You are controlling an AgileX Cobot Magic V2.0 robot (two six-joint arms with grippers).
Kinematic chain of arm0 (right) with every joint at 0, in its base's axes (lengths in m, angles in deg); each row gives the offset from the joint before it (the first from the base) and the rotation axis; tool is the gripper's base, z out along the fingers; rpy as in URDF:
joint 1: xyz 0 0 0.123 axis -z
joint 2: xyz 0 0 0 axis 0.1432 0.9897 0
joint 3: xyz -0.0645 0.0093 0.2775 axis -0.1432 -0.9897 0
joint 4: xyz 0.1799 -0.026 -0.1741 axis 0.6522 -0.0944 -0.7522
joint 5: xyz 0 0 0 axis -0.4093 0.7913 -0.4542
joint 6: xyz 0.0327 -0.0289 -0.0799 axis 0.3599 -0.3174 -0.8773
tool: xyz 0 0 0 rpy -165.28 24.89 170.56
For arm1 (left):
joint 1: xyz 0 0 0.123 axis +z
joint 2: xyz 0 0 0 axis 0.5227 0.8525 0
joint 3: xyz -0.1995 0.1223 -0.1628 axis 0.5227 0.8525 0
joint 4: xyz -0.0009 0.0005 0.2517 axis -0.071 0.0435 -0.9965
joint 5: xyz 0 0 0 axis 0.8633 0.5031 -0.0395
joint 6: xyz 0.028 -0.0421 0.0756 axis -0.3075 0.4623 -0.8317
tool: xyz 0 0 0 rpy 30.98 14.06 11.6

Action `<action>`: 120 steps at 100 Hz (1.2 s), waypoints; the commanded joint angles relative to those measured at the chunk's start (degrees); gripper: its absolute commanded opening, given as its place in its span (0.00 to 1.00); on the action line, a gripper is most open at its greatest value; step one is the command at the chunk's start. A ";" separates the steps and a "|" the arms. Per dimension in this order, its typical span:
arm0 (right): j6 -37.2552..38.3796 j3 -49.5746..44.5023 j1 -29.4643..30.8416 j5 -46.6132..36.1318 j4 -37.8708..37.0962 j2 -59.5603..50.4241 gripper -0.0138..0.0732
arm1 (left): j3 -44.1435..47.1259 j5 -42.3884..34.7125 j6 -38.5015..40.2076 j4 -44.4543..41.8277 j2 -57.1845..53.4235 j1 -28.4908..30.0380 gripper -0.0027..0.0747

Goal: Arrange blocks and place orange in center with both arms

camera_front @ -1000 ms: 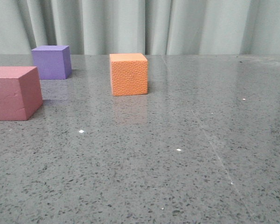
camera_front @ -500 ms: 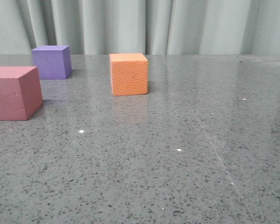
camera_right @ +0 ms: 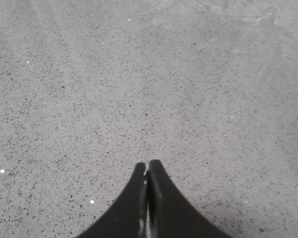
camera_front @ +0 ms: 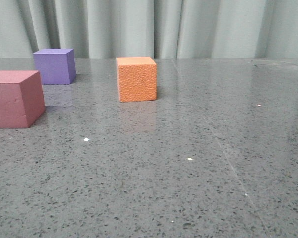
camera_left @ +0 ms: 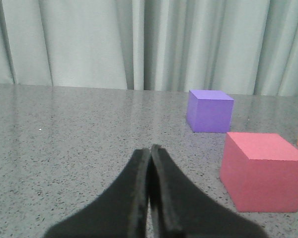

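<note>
Three foam cubes on grey speckled table, front view. Orange cube: near centre, toward 12 o'clock, standing alone. Purple cube: 10 o'clock, far back by the curtain. Pink-red cube: 9 o'clock, at the frame edge, nearer than the purple. Left gripper: fingers pressed together, holding nothing. Right gripper: likewise closed, empty, above bare tabletop.

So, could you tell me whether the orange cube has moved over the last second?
No. The orange cube keeps its spot relative to the purple cube and the curtain folds behind it.
</note>
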 commanded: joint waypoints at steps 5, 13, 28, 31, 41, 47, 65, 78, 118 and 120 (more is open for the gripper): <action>-0.10 -3.34 1.08 -8.81 -2.32 -2.39 0.08 | 3.00 -4.05 0.02 0.40 -1.90 0.06 0.02; -0.17 -6.81 2.33 -12.95 -0.57 -5.60 0.08 | 3.00 -4.05 0.02 0.40 -1.90 0.06 0.02; -5.85 -12.72 7.36 -17.66 9.43 -11.80 0.08 | 3.00 -4.05 0.02 0.40 -1.90 0.06 0.02; -8.19 -14.08 8.41 -18.89 11.70 -13.13 0.08 | 3.00 -4.05 0.02 0.40 -1.90 0.06 0.02; -17.98 -17.77 11.92 -23.47 19.55 -16.31 0.08 | 3.00 -4.05 0.02 0.40 -1.90 0.06 0.02; -21.55 -20.06 13.74 -26.73 23.75 -17.85 0.08 | 3.00 -4.05 0.02 0.40 -1.90 0.06 0.02; -22.35 -26.44 15.45 -37.42 24.85 -20.91 0.08 | 3.00 -4.05 0.02 0.40 -1.90 0.06 0.02; -22.35 -30.78 15.45 -42.97 24.78 -21.75 0.08 | 3.00 -4.05 0.02 0.40 -1.90 0.06 0.02; -22.31 -34.91 15.45 -48.40 24.78 -21.75 0.08 | 3.00 -4.05 0.02 0.40 -1.90 0.06 0.02; -22.31 -34.91 15.45 -48.40 24.78 -21.75 0.08 | 3.00 -4.05 0.02 0.40 -1.90 0.06 0.02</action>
